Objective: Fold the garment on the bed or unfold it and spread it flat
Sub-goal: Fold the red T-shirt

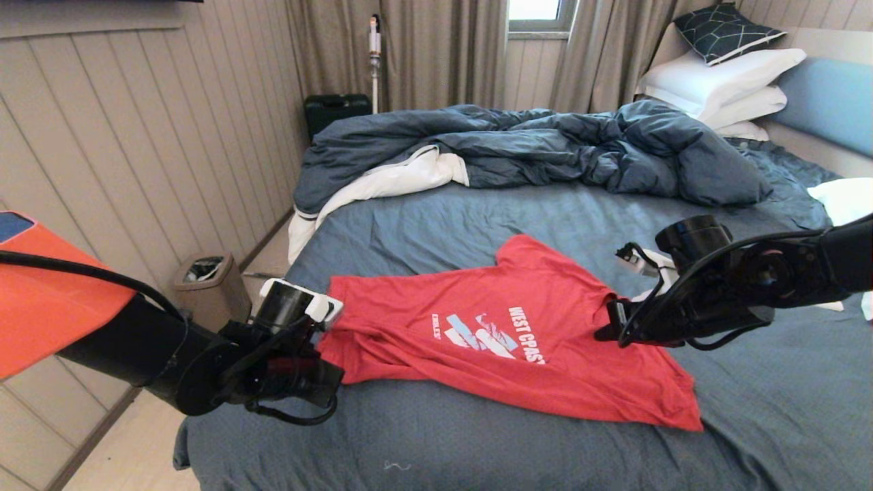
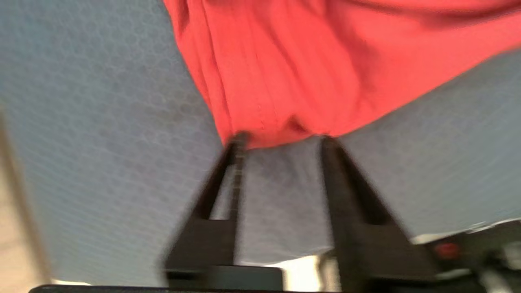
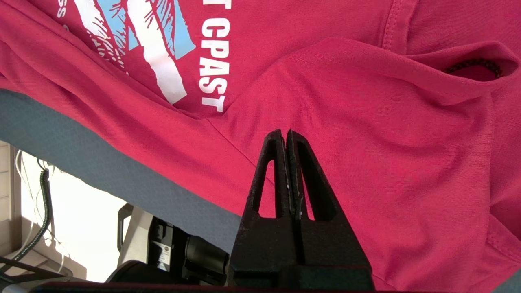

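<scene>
Plainly the work is at the spreading stage: the red short-sleeved T-shirt [image 1: 505, 327] with its white and light-blue "WEST CPAST" print lies chest-up on the big bed with the slate-blue sheet [image 1: 423, 225], toward the bed's near edge, mostly open but bunched into folds at its hem end and rumpled round the collar. The left gripper [image 2: 281, 140] sits at that bunched hem by the bed's left edge, its fingers [image 2: 228, 171] spread with the cloth edge at their tips and nothing pinched. The right gripper [image 3: 287, 134] rests at the shoulder end, its fingers pressed together against the red cloth; whether a fold is caught between them I cannot tell. Next, I judge, the gathered hem needs a fresh hold and a pull outward to take out the folds.

Behind the shirt, a dark blue duvet with white lining [image 1: 532, 150] is heaped across the bed's far side, white pillows [image 1: 716, 85] stacked at the far right corner. A small bin [image 1: 208, 276] stands on the floor beside the left edge.
</scene>
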Controlling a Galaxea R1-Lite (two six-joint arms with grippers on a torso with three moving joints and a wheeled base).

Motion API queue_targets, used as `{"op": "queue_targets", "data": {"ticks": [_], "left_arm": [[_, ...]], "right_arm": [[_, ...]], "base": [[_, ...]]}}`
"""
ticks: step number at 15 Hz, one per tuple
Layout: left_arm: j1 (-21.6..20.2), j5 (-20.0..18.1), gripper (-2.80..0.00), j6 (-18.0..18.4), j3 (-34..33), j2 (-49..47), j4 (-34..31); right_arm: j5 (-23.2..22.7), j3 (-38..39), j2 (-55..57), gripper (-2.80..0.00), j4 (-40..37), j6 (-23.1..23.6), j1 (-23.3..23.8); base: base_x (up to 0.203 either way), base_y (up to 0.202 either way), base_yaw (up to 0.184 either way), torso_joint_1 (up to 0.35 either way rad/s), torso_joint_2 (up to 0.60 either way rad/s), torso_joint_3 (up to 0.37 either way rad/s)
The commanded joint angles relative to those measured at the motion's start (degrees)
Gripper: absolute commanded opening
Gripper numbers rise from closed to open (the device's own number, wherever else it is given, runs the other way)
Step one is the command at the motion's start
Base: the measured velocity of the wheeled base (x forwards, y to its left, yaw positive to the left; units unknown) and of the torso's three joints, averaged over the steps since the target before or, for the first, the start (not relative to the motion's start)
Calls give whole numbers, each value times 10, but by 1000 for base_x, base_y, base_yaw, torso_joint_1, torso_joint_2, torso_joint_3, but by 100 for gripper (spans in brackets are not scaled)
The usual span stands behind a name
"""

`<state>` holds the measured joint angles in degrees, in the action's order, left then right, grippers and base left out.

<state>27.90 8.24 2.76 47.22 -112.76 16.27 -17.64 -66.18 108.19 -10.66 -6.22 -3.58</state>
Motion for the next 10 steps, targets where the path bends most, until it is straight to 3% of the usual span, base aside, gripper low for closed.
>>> {"op": "queue_targets", "data": {"ticks": [1, 5, 10], "left_arm": [[1, 8, 0, 36, -29, 0, 43], [0, 41, 0, 175, -98, -12, 207], [-3, 43, 0, 229, -122, -17, 268]], "right_arm": [[-1, 0, 1, -280, -1, 0, -1], [-2, 0, 3, -280, 0, 0, -1], [-2, 0, 5, -280, -1, 0, -1]], "base": [[0, 0, 0, 0, 0, 0], [0, 0, 0, 0, 0, 0], [0, 0, 0, 0, 0, 0]]}}
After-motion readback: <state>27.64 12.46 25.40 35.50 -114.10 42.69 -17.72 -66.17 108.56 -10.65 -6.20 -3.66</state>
